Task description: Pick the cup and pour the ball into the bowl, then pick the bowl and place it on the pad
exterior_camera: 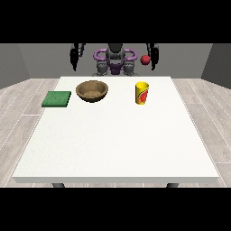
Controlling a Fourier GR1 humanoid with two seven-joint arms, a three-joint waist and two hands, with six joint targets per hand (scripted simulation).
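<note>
- The cup (142, 93) is yellow with a red mark. It stands upright on the table (113, 149), toward the far side and a bit right of centre from where I'm watching.
- A red ball (145, 59) shows above and behind the cup, up near the robot and not in the cup as far as I can see. That doesn't fit the task line, so I'm just flagging it.
- The hand at the view's right (152, 57) hangs raised just beside that ball, behind the cup, and it's clearly the nearer one. I reckon it reaches forward and down toward me for the cup.
- The hand at the view's left (75, 57) is raised too, well apart from the cup.
- Both hands are too small and dark, so I can't tell how the fingers lie.
- The wooden bowl (92, 90) sits left of the cup with a clear gap, and the green pad (57, 99) is further left near the table's edge.
- There's plenty of bare table in front for moving.
</note>
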